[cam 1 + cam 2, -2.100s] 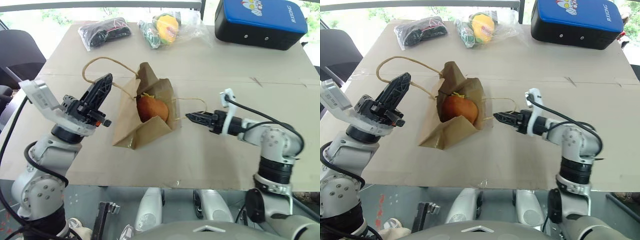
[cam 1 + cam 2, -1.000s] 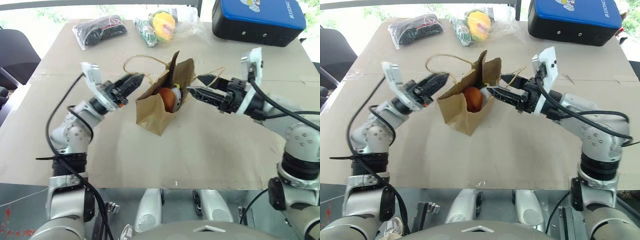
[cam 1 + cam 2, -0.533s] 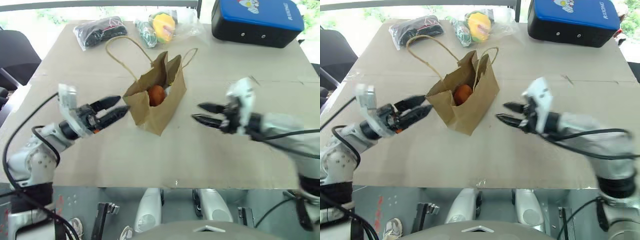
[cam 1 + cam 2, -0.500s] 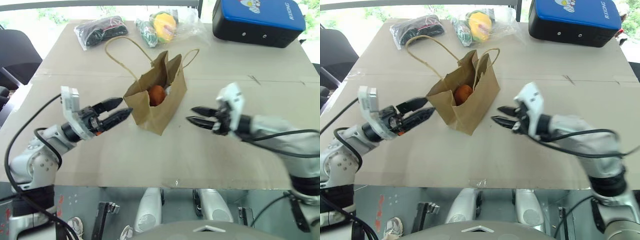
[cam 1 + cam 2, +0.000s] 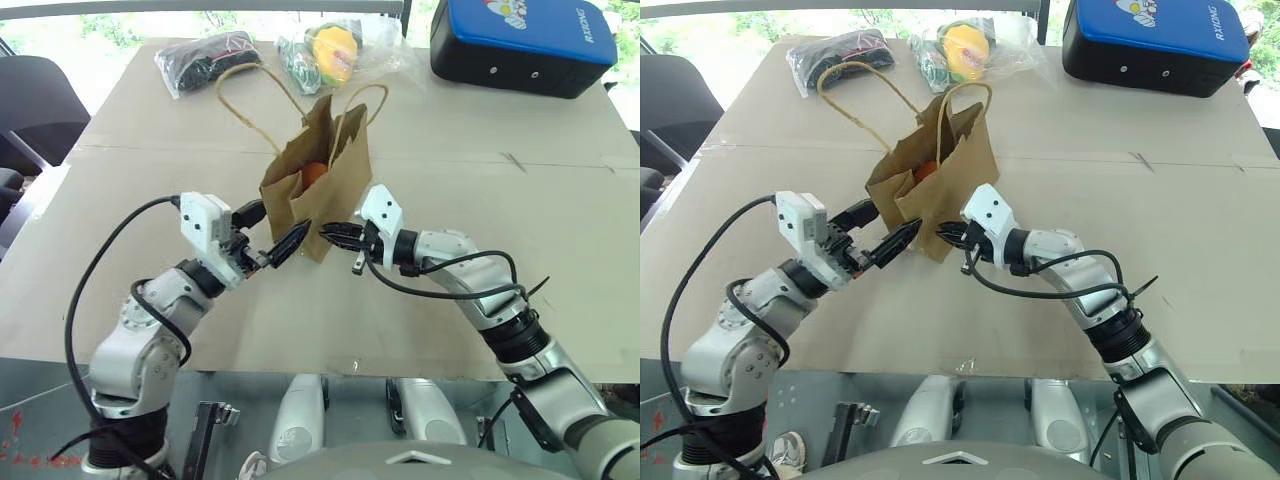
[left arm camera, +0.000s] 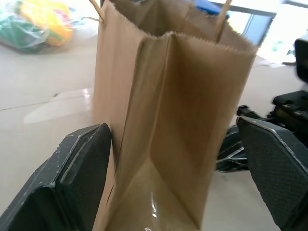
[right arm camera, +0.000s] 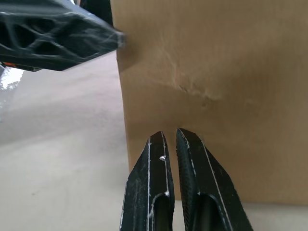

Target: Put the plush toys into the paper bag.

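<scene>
At the counter's (image 5: pixel 560 250) far edge lie a black item in clear plastic (image 5: pixel 208 60), a yellow-green plush in plastic (image 5: pixel 325 55) and a blue-and-black case (image 5: pixel 520 45), all well apart from the bag (image 5: pixel 320 185). The brown paper bag stands upright mid-counter, creased, its two cord handles (image 5: pixel 255 85) arching above the mouth. An orange toy (image 5: pixel 313 174) shows inside the open top. The left pincer (image 5: pixel 268 232) is spread wide, its fingers (image 6: pixel 79 168) straddling the bag's lower corner. The right pincer (image 5: pixel 333 232) is clenched with nothing between its fingers, its tips (image 7: pixel 163 144) just at the bag's side wall, opposite the left.
</scene>
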